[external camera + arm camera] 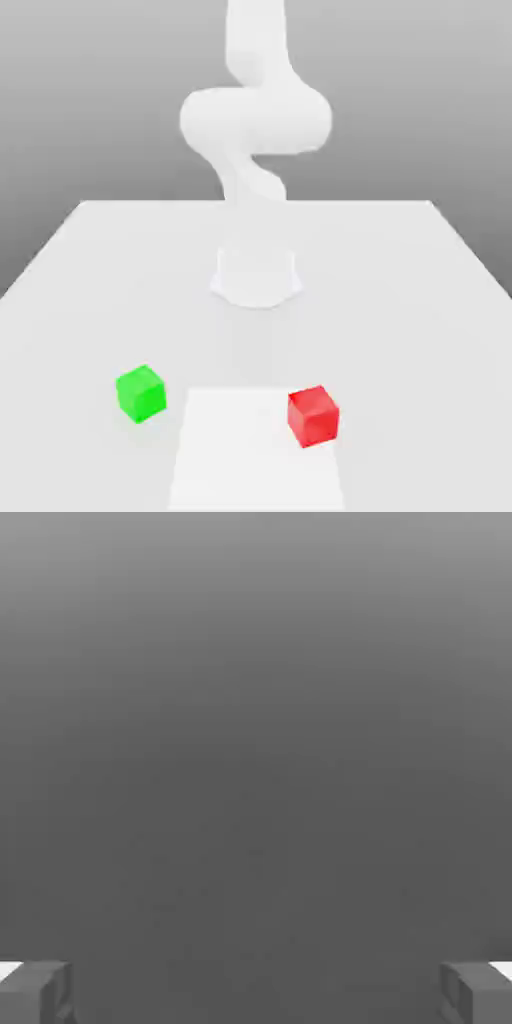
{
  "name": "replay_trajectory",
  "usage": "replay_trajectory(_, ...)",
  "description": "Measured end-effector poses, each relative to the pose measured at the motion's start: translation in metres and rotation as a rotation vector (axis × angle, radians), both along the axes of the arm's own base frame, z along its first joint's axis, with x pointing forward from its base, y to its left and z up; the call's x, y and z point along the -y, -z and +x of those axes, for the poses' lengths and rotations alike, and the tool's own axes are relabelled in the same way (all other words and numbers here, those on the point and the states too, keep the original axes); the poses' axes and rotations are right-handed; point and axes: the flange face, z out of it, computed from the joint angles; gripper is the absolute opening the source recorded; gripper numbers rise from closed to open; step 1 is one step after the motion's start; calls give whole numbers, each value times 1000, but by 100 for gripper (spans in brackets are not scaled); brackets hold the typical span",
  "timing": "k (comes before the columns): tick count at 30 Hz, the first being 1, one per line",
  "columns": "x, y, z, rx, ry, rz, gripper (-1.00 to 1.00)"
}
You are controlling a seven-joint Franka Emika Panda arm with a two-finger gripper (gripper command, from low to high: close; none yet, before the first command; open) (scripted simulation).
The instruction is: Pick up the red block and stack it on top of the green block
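The red block (313,415) sits on the white table (420,290) toward the front, on the exterior view's right. The green block (140,392) rests on the table at the same depth, on the exterior view's left, well apart from the red one. In the hand view my gripper (256,992) is open, its two grey fingertips (35,994) standing far apart with nothing between them. Beyond them is only a plain grey backdrop, with neither block in it.
The white arm (255,120) rises from its round base (256,276) at the table's middle back. A brighter white rectangle (250,450) lies at the front between the blocks, with the red block at its right corner.
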Motion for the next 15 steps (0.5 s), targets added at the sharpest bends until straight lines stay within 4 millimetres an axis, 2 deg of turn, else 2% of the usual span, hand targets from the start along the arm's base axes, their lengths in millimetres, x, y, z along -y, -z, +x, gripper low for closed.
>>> replay_trajectory(3, -11, 74, 36, -116, -56, -4, 0)
replay_trajectory(7, -29, 170, 61, -259, -123, -21, 0)
replay_trajectory(11, -47, 264, 64, -399, -187, -48, 0)
replay_trajectory(15, -61, 354, 47, -538, -248, -87, 0)
